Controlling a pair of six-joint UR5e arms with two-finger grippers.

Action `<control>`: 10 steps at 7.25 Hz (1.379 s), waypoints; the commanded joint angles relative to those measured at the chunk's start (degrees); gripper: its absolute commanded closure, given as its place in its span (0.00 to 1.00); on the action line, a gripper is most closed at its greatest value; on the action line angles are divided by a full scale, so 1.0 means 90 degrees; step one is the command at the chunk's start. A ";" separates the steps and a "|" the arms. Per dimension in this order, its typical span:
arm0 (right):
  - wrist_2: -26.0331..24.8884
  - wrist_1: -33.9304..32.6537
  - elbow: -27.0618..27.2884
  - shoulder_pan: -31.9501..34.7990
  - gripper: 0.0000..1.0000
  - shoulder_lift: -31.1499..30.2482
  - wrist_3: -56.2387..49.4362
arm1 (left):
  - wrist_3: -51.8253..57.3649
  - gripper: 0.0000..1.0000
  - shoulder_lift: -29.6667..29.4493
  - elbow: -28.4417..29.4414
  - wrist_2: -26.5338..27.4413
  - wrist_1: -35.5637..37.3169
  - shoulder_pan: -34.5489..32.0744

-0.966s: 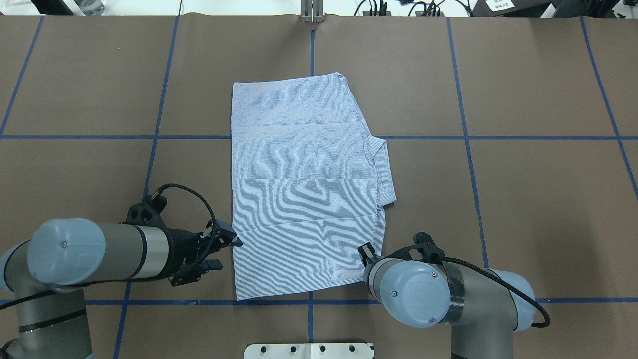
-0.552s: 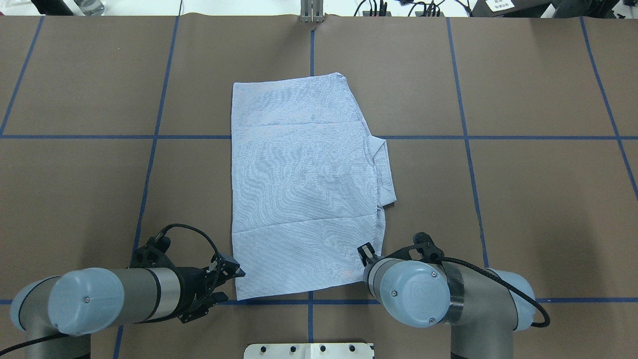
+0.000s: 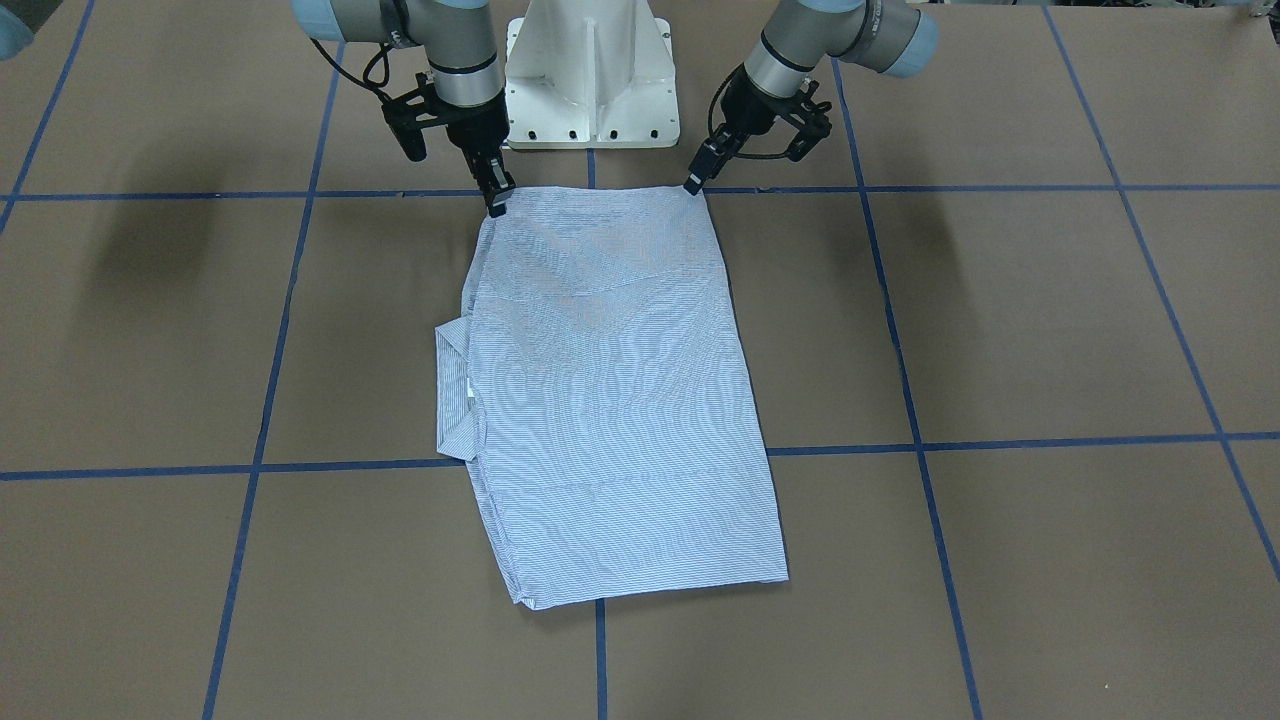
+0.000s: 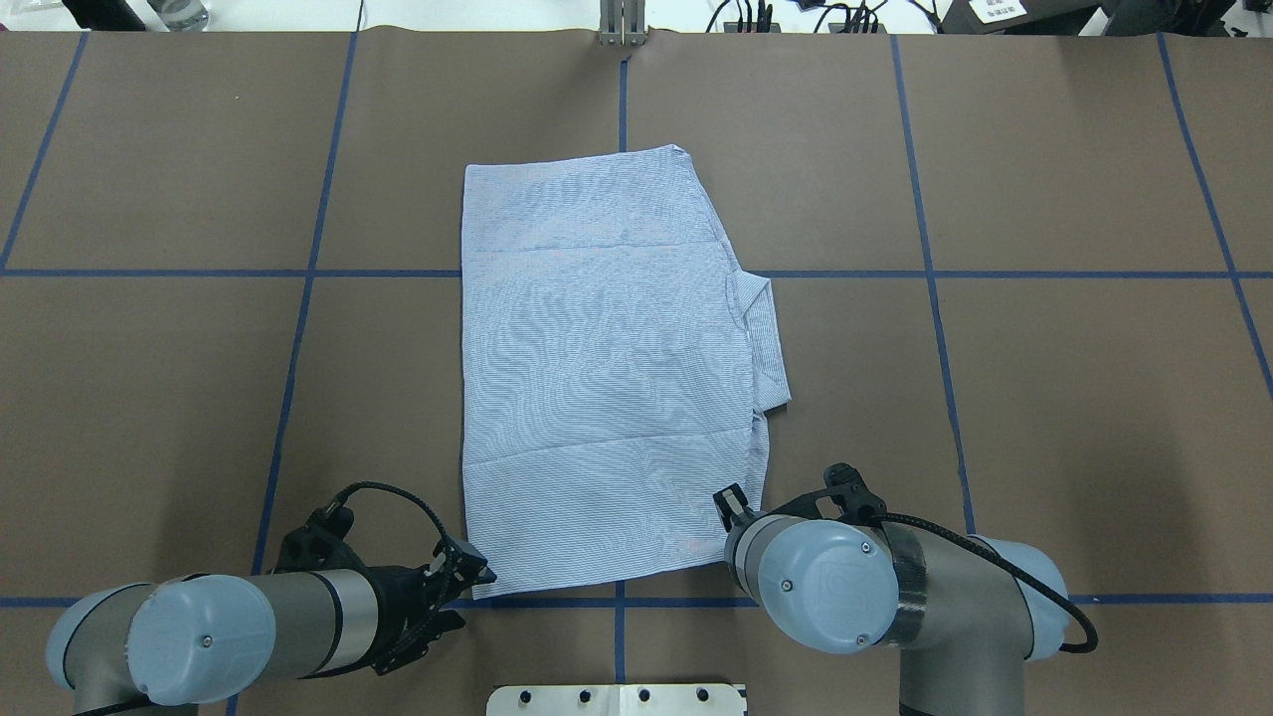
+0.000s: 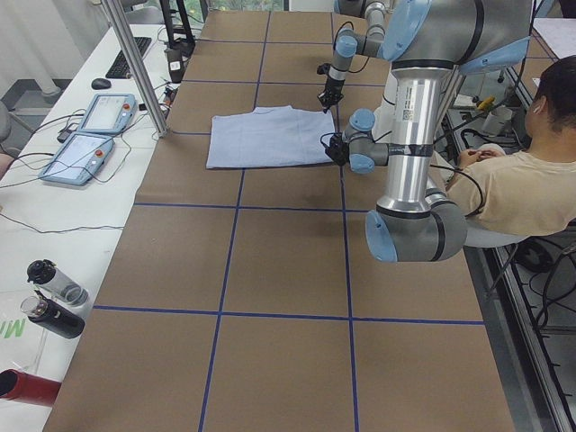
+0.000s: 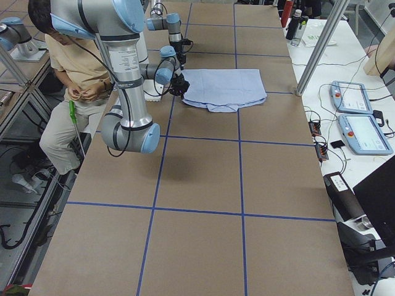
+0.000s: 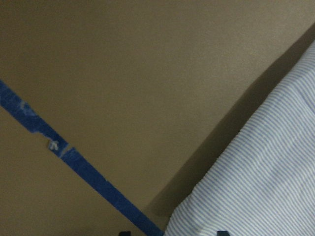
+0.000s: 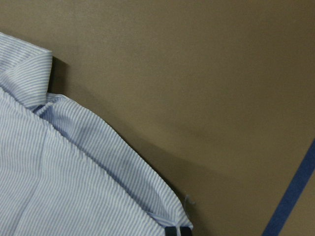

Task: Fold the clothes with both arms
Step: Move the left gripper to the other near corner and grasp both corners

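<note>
1. The striped shirt [image 4: 597, 368] lies flat in the middle of the brown table [image 4: 1044, 398]. It is folded into a long rectangle that runs away from the robot.
2. A sleeve [image 4: 766, 338] sticks out from the long edge on the robot's right side.
3. The near short edge of the shirt lies just beside a blue tape line [image 4: 1174, 599] in front of the white pedestal base [image 3: 590, 70].
4. The left gripper [image 4: 474, 595] is low at the near left corner of the shirt. In the left wrist view its two fingertips [image 7: 222, 232] stand well apart, with the corner of the cloth between them and nothing pinched.
5. The right gripper [image 3: 497, 205] points down at the near right corner. In the right wrist view its fingertips [image 8: 171, 231] are almost together, right on the corner of the cloth, so it seems to hold the shirt there.
6. The corner at the right gripper looks a little bunched; the rest of the cloth is smooth.
7. Behind the robot a person [image 5: 522, 180] sits, and two control tablets [image 5: 90, 135] lie on the white bench beside the table.
</note>
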 commanded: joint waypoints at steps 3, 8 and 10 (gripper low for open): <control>0.0008 0.0000 -0.0010 0.0000 1.00 -0.0010 0.0000 | -0.0099 0.71 -0.0200 0.0218 0.0014 0.0000 0.0011; -0.0002 -0.0010 0.0165 0.0000 1.00 -0.0058 0.0010 | -0.0129 1.00 -0.0054 -0.0598 0.0005 0.0019 -0.0086; 0.0007 -0.0107 0.0837 0.0184 1.00 -0.0136 0.0010 | -0.0071 1.00 0.0112 -0.1381 -0.0034 0.0193 -0.0164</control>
